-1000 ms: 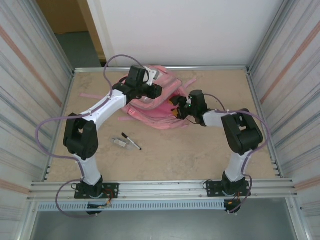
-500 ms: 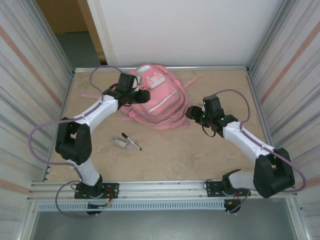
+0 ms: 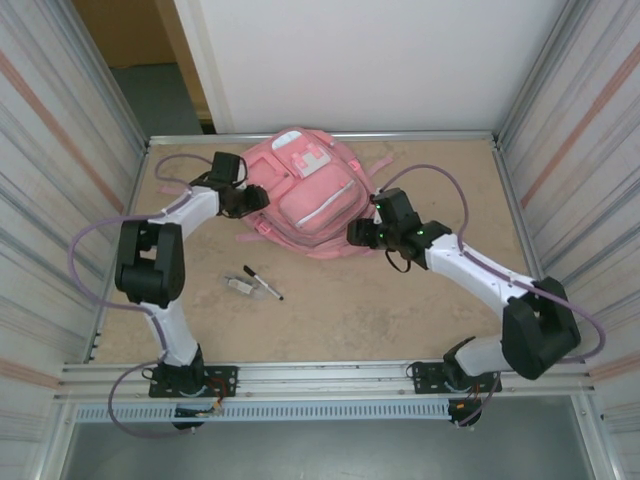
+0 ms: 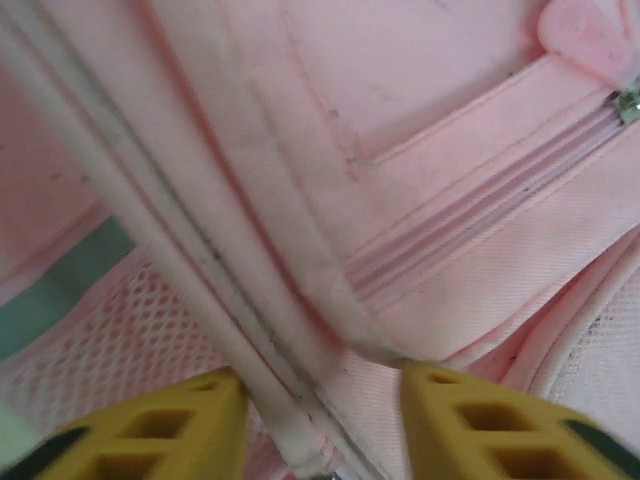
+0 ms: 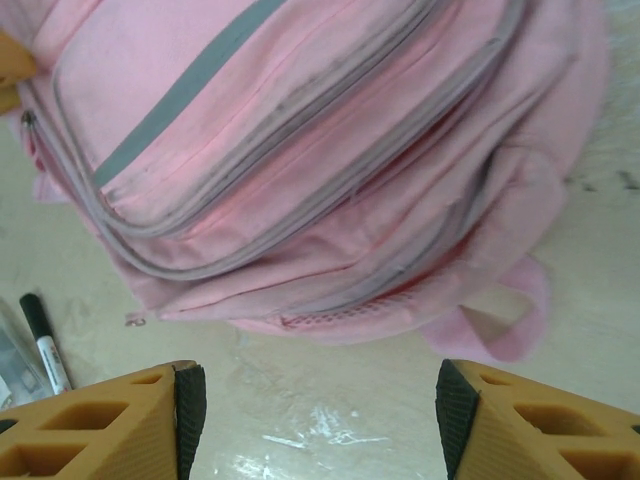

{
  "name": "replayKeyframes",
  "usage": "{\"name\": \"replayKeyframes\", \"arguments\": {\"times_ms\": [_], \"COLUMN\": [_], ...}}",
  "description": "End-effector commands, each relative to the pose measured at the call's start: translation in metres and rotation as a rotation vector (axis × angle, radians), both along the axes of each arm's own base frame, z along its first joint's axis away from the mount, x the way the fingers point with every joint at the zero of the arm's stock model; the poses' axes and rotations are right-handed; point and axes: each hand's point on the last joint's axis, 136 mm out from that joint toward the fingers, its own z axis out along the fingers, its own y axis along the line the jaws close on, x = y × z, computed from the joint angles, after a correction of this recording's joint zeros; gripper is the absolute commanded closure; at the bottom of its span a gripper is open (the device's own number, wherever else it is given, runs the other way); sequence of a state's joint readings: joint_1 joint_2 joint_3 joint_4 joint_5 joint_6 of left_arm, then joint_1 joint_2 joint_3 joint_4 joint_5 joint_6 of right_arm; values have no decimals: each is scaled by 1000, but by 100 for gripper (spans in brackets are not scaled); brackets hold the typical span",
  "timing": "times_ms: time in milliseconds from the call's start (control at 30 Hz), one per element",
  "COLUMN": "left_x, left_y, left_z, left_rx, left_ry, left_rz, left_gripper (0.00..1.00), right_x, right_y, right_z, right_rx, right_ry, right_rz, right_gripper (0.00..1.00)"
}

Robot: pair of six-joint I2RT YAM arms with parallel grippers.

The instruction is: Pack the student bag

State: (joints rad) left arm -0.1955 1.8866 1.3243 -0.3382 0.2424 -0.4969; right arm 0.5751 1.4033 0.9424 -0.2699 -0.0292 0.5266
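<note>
Right gripper [image 3: 352, 232] nearer student bag [image 3: 305, 195]; wrist-view fold within left gripper [image 4: 322, 400].

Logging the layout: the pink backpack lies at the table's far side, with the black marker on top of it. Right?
No. The student bag lies at the far side, but the black marker lies on the table nearer the arm bases, apart from it; the top external view shows this.
</note>
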Motion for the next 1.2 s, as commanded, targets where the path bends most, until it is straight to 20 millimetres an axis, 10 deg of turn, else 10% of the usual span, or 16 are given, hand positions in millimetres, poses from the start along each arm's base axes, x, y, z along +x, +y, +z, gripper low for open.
{"name": "replayKeyframes", "arguments": {"times_ms": [0,200,500,733,967,1167], "left_x": [6,-21,-81,-99,-102,-100], "left_y": [-7,-5,-65,-94,-83,-65], "left_z": [-4,-6,24,22,42,35], "left_rx": [-59,-105,-346,-419,-417,-451], "left_ry": [4,-22,-41,4,-52,-22], "left_rz": [-13,13,-6,19,43,56], "left_gripper": [70,100,100,98,84,74], "right_x": [7,31,82,120,79,17], "right_y": [13,17,10,-24,-42,32], "right_z": [-6,-37,-76,-39,-5,12], "right_rx": [28,32,26,65,-40,-145], "right_ry": [9,58,95,-55,-46,-134], "right_rz": [13,-16,-43,-180,-169,241], "right_gripper": [37,37,39,39,37,35]}}
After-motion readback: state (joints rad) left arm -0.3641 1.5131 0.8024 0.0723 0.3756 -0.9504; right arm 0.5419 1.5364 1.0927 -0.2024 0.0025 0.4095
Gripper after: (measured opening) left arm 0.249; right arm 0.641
